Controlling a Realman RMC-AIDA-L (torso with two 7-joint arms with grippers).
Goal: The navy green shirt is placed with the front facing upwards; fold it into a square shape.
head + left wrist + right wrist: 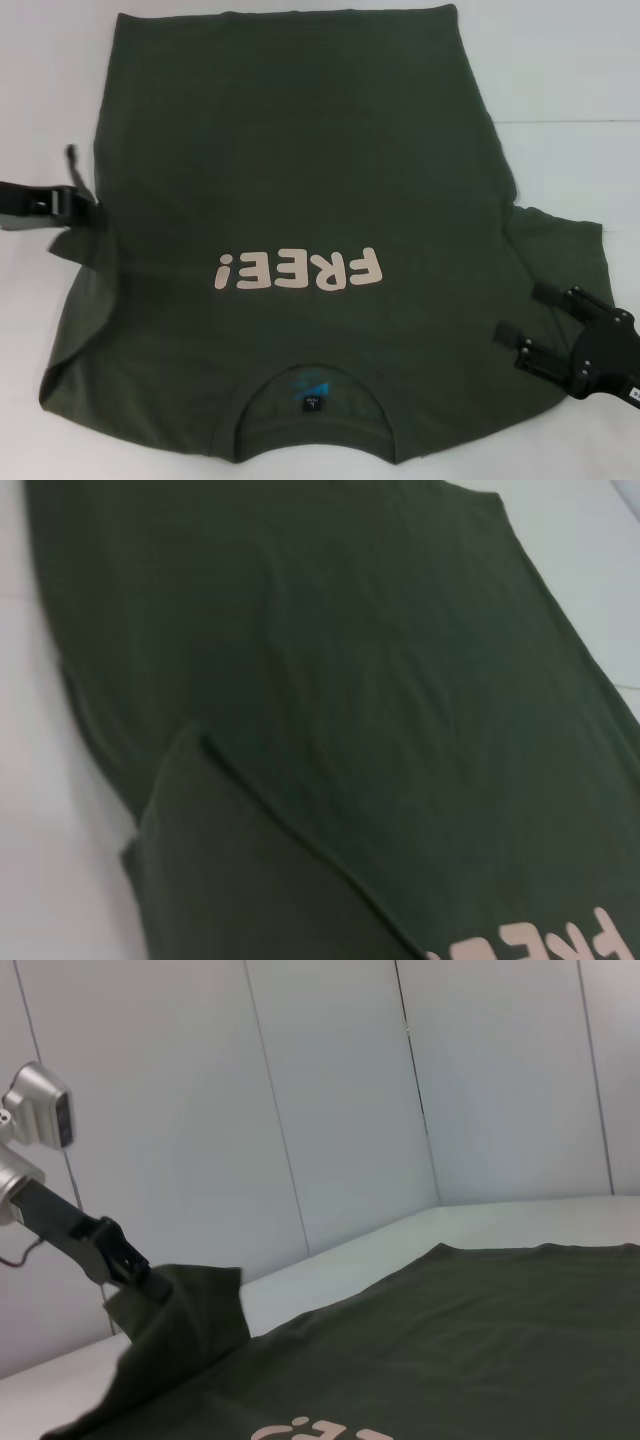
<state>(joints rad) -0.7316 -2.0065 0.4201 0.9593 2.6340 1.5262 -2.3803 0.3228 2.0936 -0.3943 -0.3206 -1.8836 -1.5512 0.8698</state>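
The navy green shirt (300, 150) lies front up on the white table, its collar (312, 395) towards me and the pale "FREE!" lettering (298, 270) upside down. At the shirt's left edge my left gripper (88, 210) is shut on the left sleeve (75, 245). The right wrist view shows that gripper (150, 1282) holding the sleeve (185, 1325) pinched up off the table. In the left wrist view the shirt (350, 680) fills the picture, with a sleeve fold (230, 860) over the body. My right gripper (530, 315) stands open at the right sleeve (565, 250), holding nothing.
Bare white table (570, 80) shows to the right and left of the shirt. Pale wall panels (330, 1090) rise behind the table's far edge. The shirt's hem (280, 12) reaches the far side of the head view.
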